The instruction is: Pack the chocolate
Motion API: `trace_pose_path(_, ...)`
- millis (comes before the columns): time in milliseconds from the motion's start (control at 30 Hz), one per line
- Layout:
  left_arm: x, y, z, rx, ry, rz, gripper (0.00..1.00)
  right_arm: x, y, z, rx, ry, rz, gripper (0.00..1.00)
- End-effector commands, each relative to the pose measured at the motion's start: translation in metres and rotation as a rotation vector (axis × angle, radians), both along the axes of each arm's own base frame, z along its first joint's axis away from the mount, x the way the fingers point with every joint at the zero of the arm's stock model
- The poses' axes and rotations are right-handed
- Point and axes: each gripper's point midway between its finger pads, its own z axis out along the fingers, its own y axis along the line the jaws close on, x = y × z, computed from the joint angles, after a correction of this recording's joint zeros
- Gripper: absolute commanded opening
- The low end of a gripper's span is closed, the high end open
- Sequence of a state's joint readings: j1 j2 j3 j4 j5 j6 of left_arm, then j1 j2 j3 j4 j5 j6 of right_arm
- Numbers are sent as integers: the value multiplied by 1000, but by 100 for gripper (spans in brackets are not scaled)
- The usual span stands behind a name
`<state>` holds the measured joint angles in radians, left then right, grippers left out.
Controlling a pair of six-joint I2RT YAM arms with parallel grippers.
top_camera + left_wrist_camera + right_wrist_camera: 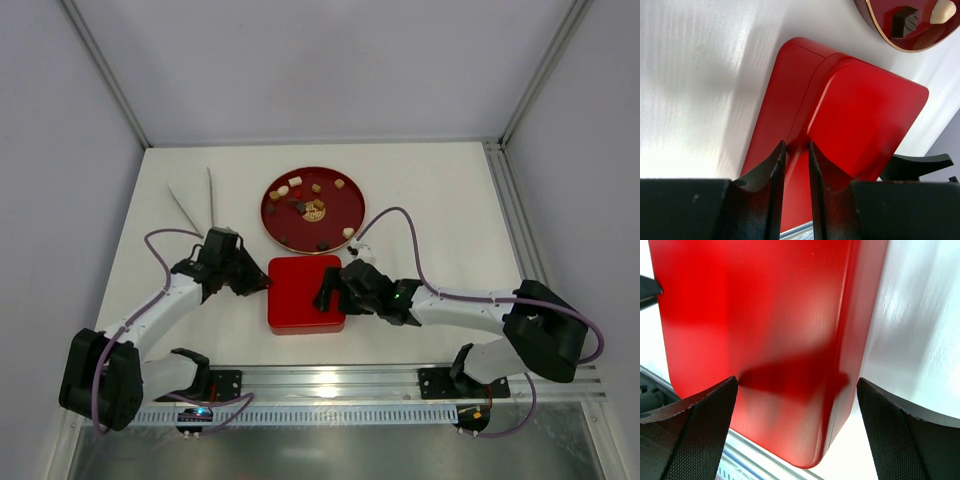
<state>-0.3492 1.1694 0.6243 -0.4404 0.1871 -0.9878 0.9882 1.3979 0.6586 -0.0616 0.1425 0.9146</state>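
Observation:
The chocolate (315,210) lies as several dark, tan and cream pieces on a round red plate (268,205) at the back. A dark piece (905,20) and a cream piece (942,11) show in the left wrist view. In front of the plate sits a closed red box; its flat lid (305,292) covers the tray. My left gripper (262,284) (796,145) points at the lid's left edge, jaws a narrow gap apart with nothing between them. My right gripper (325,290) (797,381) stands wide open over the lid's right edge (840,365).
Two thin white strips (195,205) lie at the back left. A metal rail (330,385) runs along the near table edge. Grey walls enclose the table on three sides.

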Motion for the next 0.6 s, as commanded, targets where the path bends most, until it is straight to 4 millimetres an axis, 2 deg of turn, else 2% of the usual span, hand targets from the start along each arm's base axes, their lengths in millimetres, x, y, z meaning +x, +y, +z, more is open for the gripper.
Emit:
trace_pose_path(0, -46, 32, -53, 186, 202, -9, 23, -35, -45, -45, -192, 103, 17, 99)
trace_pose_path(167, -44, 26, -56, 184, 199, -15, 22, -44, -54, -54, -186, 121, 1, 95)
trace_pose_path(300, -44, 25, -55, 188, 189, -17, 23, -39, -62, -48, -214, 86, -10, 95)
trace_pose_path(433, -43, 25, -46, 183, 168, -25, 24, -27, -54, -24, -198, 21, 3, 97)
trace_pose_path(567, -29, 25, -22, 201, 98, -52, 27, -18, -54, -7, -196, -22, 11, 99)
